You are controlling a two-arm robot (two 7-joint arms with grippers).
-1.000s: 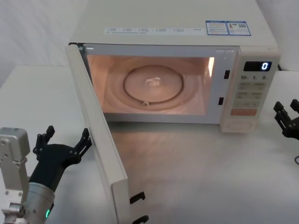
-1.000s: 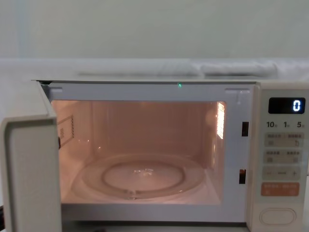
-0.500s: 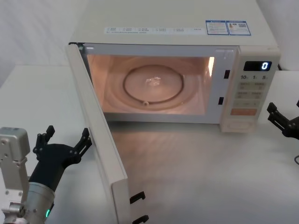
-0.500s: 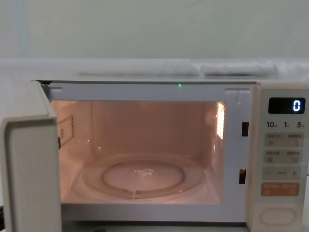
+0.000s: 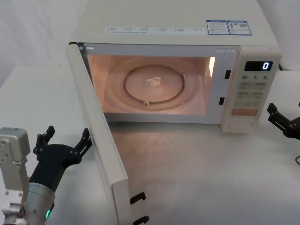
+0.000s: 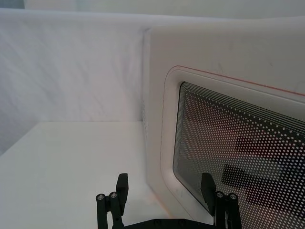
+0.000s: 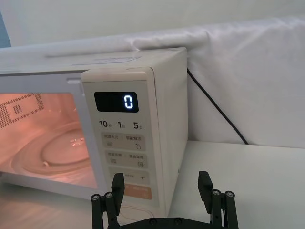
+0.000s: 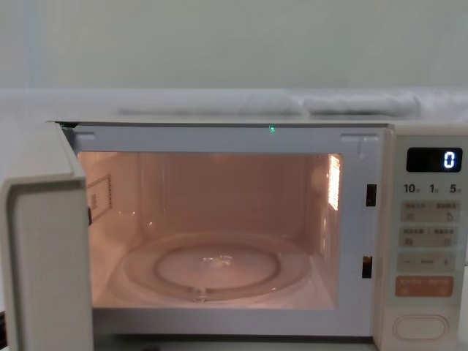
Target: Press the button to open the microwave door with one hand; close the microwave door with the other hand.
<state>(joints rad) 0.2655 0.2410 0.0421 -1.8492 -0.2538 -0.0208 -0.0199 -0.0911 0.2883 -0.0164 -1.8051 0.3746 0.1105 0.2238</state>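
The cream microwave (image 5: pixel 173 18) stands at the back of the table with its cavity lit. The microwave door (image 5: pixel 101 136) is swung wide open toward me on the left; its dotted window (image 6: pixel 238 143) fills much of the left wrist view. My left gripper (image 5: pixel 67 136) is open, close beside the door's outer face. The oval button (image 5: pixel 241 125) sits at the bottom of the control panel (image 8: pixel 420 327). My right gripper (image 5: pixel 286 117) hovers open to the right of the panel, apart from it, with nothing between its fingers (image 7: pixel 161 181).
A glass turntable (image 5: pixel 154 85) lies inside the cavity. A black power cable (image 7: pixel 214 105) runs behind the microwave against white cloth. The white table (image 5: pixel 201 178) stretches in front of the cavity. The door's two latch hooks (image 5: pixel 138 199) stick out near the front edge.
My right gripper's fingers have spread apart and it has shifted slightly at the right of the panel. The door and the left arm have not moved.
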